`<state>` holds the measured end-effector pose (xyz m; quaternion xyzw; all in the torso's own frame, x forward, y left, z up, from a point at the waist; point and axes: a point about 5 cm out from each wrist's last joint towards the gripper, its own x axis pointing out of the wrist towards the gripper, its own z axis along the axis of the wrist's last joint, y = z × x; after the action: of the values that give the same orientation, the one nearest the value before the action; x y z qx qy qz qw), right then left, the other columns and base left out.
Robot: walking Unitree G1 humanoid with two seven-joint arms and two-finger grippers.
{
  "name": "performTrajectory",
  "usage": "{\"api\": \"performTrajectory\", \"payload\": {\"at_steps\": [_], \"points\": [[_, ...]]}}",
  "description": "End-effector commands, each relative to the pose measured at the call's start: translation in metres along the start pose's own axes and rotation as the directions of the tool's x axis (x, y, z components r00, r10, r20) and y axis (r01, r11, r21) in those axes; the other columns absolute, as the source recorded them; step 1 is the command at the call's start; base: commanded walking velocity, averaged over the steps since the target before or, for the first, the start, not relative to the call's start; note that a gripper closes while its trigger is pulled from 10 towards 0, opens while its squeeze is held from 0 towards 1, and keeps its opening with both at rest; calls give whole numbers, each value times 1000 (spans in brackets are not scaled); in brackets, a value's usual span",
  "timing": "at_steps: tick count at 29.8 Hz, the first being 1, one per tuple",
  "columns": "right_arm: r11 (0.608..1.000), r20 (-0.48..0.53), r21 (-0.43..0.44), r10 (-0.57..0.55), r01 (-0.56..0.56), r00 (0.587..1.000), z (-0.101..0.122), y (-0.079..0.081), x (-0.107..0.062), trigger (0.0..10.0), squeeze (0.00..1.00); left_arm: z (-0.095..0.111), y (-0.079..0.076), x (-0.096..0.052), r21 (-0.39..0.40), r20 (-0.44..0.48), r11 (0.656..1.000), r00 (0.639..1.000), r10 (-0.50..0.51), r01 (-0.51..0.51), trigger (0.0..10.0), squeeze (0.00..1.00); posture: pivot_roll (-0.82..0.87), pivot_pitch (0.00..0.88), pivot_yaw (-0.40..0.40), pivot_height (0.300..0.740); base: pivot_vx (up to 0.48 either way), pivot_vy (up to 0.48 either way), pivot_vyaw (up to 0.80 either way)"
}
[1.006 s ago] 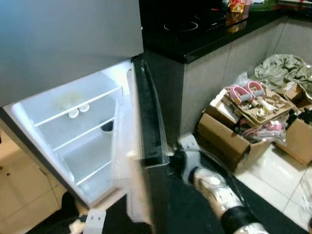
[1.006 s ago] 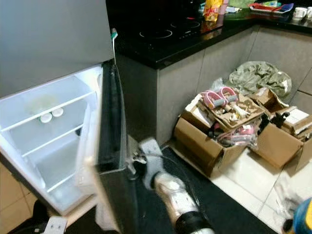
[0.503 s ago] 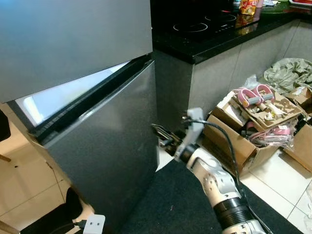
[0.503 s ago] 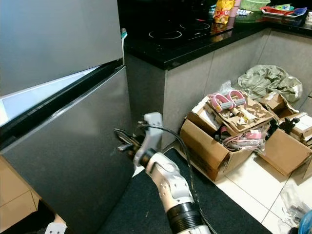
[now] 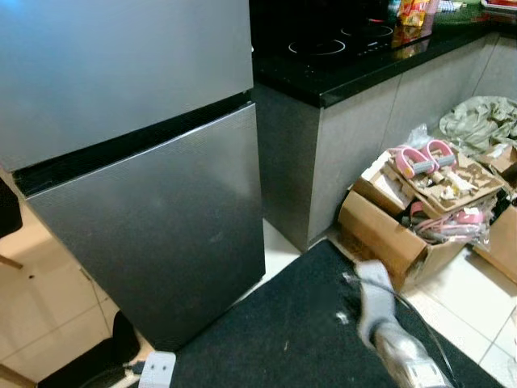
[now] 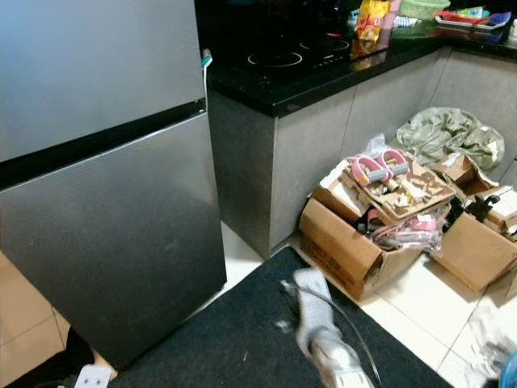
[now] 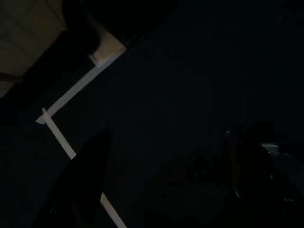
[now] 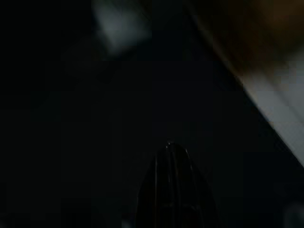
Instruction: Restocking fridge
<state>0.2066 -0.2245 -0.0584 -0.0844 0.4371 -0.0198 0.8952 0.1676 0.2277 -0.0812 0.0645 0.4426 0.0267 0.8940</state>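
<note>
Tall grey brushed-metal fridge (image 5: 145, 202) stands at left, both doors shut, black seam between upper and lower door. Black glossy countertop with a built-in hob (image 6: 299, 69) sits just right of it on grey cabinet fronts. A colourful snack packet (image 6: 373, 16) lies at the counter's far end. On the floor at right, open brown cardboard boxes (image 6: 355, 234) hold pink-handled items and cardboard scraps; a crumpled grey-green cloth (image 6: 440, 133) lies behind them. A dark black floor mat (image 5: 299, 331) covers the near floor, white tiles to its right.

Right gripper (image 5: 355, 295) is low over the mat, near centre-right, apart from the fridge and blurred; in its dark wrist view the black fingers (image 8: 172, 190) look pressed together, holding nothing. Left gripper (image 7: 166, 190) hangs idle in shade, fingers spread apart, released.
</note>
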Motion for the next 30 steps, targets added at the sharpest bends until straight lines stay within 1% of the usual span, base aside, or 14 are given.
{"api": "performTrajectory", "payload": {"at_steps": [1, 2, 3, 4, 6, 8, 11, 12, 13, 14, 16, 21, 24, 30], "points": [[998, -36, 39, -46, 48, 998, -18, -5, -3, 10000, 0, 0, 1, 1, 7, -13, 1000, 1000, 7, -7, 10000, 0, -64, 22, 49, 740, 0, 0, 0], [992, -68, 92, -78, 84, 995, -34, -12, -7, 10000, 0, 7, 1, 2, -10, 7, 1000, 1000, 8, -8, 10000, 0, -68, 17, 52, 740, 0, 0, 0], [992, -68, 92, -78, 84, 995, -34, -12, -7, 10000, 0, 7, 1, 2, -10, 7, 1000, 1000, 8, -8, 10000, 0, -68, 17, 52, 740, 0, 0, 0], [985, -81, 135, -98, 108, 992, -44, -16, -11, 10000, 0, 13, 0, 4, -10, 24, 1000, 1000, 2, -2, 10000, 0, -70, 14, 57, 740, 0, 0, 0], [981, -90, 148, -116, 128, 989, -50, -17, -12, 10000, 0, 20, -3, 5, -3, 40, 1000, 999, -9, 9, 10000, 0, -71, 13, 60, 740, 0, 0, 0], [980, -86, 147, -119, 131, 989, -51, -15, -12, 10000, 0, 28, -7, 7, 23, 66, 999, 998, -23, 22, 10000, 0, -73, 11, 66, 740, 0, 0, 0], [987, -59, 121, -103, 109, 993, -49, -10, -11, 10000, 0, 40, -14, 9, 24, 103, 999, 994, -37, 35, 10000, 0, -71, 12, 67, 740, 0, 0, 0], [993, -45, 87, -76, 80, 996, -47, -5, -10, 10000, 0, 45, -17, 9, 21, 121, 999, 992, -40, 38, 10000, 0, -67, 12, 65, 740, 0, 0, 0], [996, -39, 64, -52, 55, 998, -46, -1, -10, 10000, 0, 48, -20, 10, 20, 131, 999, 990, -43, 40, 10000, 0, -65, 14, 64, 740, 0, 0, 669], [996, -39, 64, -52, 55, 998, -46, -1, -10, 10000, 0, 48, -20, 10, 20, 131, 999, 990, -43, 40, 10000, 0, -65, 14, 64, 740, 0, 0, 669], [999, -19, 29, -23, 24, 1000, -43, 6, -8, 10000, 0, 53, -24, 11, 26, 138, 999, 989, -49, 46, 10000, 0, -64, 20, 61, 740, 0, 0, 800], [1000, 1, 27, -9, 9, 1000, -39, 12, -6, 10000, 0, 55, -25, 11, 31, 145, 998, 988, -54, 50, 10000, 0, -65, 23, 63, 740, 0, 0, 800], [1000, 28, 31, 1, -2, 1000, -31, 15, -4, 10000, 0, 55, -24, 10, 27, 150, 998, 987, -52, 48, 10000, 0, -59, 32, 59, 740, 0, 0, 800], [1000, 45, 24, 15, -16, 999, -27, 16, -3, 10000, 0, 55, -20, 9, 16, 163, 999, 986, -40, 38, 10000, 0, -53, 37, 52, 740, 0, 0, 800]]}}
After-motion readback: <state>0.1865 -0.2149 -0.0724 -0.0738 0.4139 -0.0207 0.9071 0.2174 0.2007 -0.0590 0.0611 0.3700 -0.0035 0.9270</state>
